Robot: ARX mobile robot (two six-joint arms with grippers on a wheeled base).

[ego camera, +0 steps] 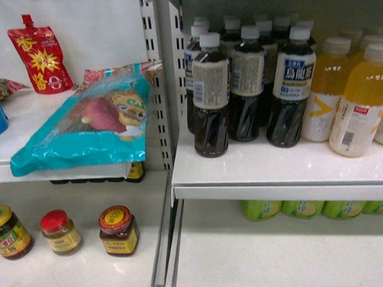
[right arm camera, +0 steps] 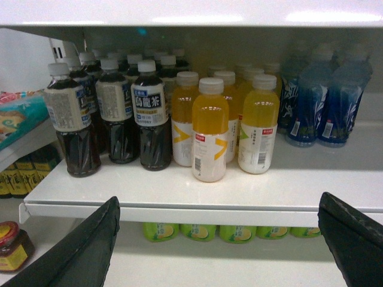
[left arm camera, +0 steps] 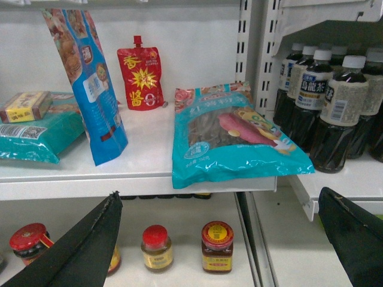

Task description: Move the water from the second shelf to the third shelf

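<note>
Currently spread, empty: left pincer point(left arm camera: 219, 196), right pincer point(right arm camera: 219, 200). Could topple yellow bottles point(right arm camera: 209, 128) reaching for water point(right arm camera: 317, 107) packed just beside.

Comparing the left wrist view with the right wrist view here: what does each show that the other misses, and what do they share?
Only the left wrist view shows the red sauce pouch, the standing blue snack bag and the yellow box. Only the right wrist view shows the yellow drink bottles, the blue bottles and the green bottles on the shelf below. Both show the dark tea bottles, the teal snack bag, and open jaws holding nothing. No green-labelled water bottle is identifiable in either.
</note>
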